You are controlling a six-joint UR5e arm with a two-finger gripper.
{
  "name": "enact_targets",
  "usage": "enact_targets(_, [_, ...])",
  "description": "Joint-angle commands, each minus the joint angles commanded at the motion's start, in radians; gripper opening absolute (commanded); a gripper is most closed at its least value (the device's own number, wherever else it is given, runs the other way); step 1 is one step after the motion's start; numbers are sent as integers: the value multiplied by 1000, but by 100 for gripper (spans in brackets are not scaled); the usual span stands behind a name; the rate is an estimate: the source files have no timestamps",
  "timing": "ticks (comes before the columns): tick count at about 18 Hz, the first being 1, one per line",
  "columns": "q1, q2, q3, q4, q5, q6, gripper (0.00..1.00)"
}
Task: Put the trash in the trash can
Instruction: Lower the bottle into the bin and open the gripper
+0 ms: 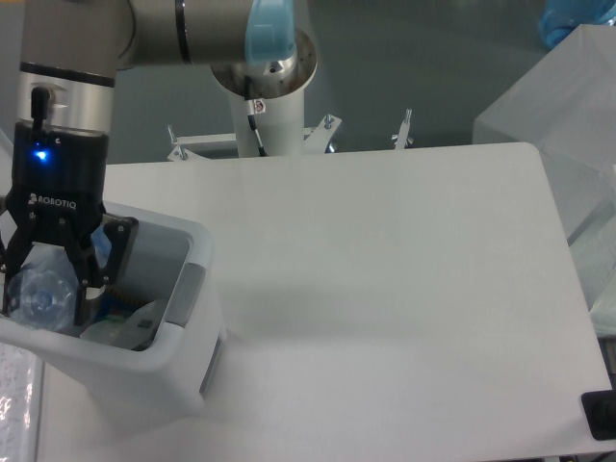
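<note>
Black two-finger hand [43, 289] clenched on crushed clear plastic bottle [40, 287], lower left, over white box-shaped bin [183, 318] opening; white worktop [385, 289] w/ room rightward.

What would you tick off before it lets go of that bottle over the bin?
1. Bottle held in the gripper: ok, the fingers close around it.
2. Bin open: ok, the inside shows.
3. Bottle over the opening: ok, it sits near the left rim.
4. Room inside: ok, something lies at the bottom but space remains.
5. Bin upright on the table: ok.
6. Wrapper already inside: cannot tell, the contents are unclear.
</note>
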Motion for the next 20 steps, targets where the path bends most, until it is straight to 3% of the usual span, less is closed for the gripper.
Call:
enact_targets(5, [2,3,-12,-2,0,0,69])
enact_targets(14, [2,95,-193,-2,0,81,67])
enact_targets(20, [0,71,-255,-3,0,97,68])
